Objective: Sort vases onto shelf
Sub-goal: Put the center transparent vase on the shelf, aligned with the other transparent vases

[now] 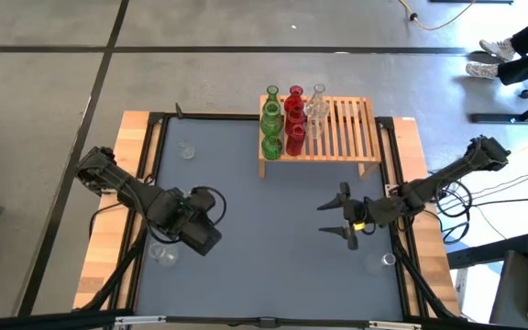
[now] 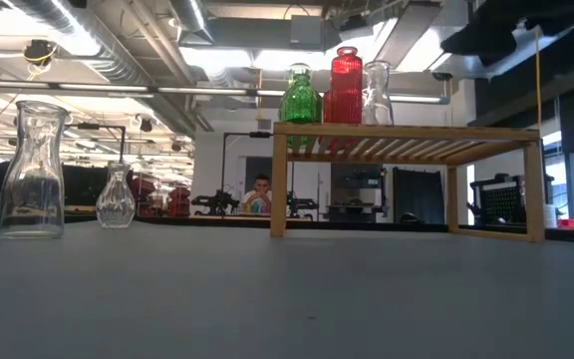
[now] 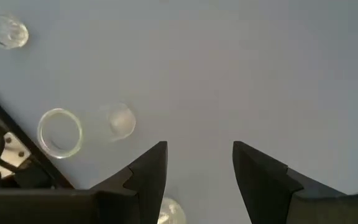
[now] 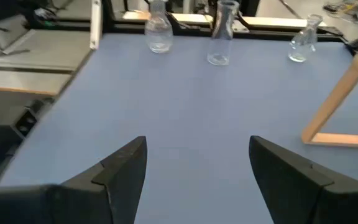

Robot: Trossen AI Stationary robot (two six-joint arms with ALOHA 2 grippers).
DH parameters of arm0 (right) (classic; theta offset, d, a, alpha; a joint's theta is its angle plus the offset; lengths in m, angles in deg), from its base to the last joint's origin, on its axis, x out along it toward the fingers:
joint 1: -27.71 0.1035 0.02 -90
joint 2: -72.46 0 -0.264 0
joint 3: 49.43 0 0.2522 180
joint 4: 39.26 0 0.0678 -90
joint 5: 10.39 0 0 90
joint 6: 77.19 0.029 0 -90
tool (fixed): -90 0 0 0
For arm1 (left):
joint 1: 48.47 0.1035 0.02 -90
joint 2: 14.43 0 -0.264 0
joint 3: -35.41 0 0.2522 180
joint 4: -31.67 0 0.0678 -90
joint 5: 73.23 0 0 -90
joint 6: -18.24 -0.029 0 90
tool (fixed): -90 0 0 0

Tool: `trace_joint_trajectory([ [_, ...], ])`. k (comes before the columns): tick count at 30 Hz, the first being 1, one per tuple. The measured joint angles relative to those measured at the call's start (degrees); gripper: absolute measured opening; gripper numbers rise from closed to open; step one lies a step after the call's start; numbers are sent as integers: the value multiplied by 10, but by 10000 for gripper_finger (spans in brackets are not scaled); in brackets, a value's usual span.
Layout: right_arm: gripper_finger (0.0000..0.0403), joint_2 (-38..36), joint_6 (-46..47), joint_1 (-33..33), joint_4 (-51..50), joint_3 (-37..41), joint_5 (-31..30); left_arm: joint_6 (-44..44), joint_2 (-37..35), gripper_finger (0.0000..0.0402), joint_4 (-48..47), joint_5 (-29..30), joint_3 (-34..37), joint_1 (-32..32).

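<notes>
Both tools hang empty over the grey counter, with most vases already on the shelf.

High view: the shelf (image 1: 337,130) stands at the counter's (image 1: 264,211) far edge, with green vases and red vases in rows and one clear vase on its left part. The left tool (image 1: 200,229) sits near the left rim by a clear vase (image 1: 163,254); the right tool (image 1: 345,220) is spread wide, holding nothing.
Low view: a tall clear carafe (image 2: 32,170) and a squat clear vase (image 2: 116,196) stand on the counter, well apart from the shelf.
Left wrist view: the fingers (image 3: 148,171) stand partly open and empty above the counter, a clear vase just beside them.
Right wrist view: wide-open fingers (image 4: 123,165) face three clear vases (image 4: 219,32) along the far side.
</notes>
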Motion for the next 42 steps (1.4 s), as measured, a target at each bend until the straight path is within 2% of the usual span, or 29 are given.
trace_joint_trajectory([
  [9, 266, 40, -1, 0, 31, -4, -26, -37, -33, 176, 2, -39, 39, 37],
  [15, 266, 40, -1, 0, 17, -4, -26, -4, -75, 176, 2, -71, 110, 58],
  [18, 266, 40, -1, 0, 18, -4, -26, -3, -90, 176, 3, -66, 142, 70],
  [28, 266, 40, -3, 0, 18, -4, -30, -59, -93, 176, 38, -87, 240, 123],
  [38, 266, 40, -4, 0, 18, -4, -30, -83, -93, 175, 80, -82, 297, 136],
  [42, 266, 40, -5, 0, 18, -4, -30, -85, -93, 159, 118, -83, 325, 136],
])
